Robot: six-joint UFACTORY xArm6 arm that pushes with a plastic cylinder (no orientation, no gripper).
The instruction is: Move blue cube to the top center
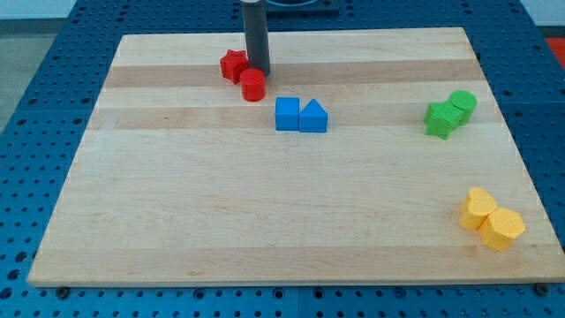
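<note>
The blue cube [287, 114] sits on the wooden board [265, 212] a little above the middle, touching a blue triangular block [313, 117] on its right. My tip [258, 69] is near the view's top centre, up and left of the blue cube. It stands right behind a red cylinder [253, 85] and just right of a red star-shaped block [233, 64]. The tip is apart from the blue cube.
A green star-shaped block [439, 118] and a green cylinder [463, 105] touch at the view's right. Two yellow blocks [478, 208] [502, 228] sit together at the bottom right. Blue perforated table surrounds the board.
</note>
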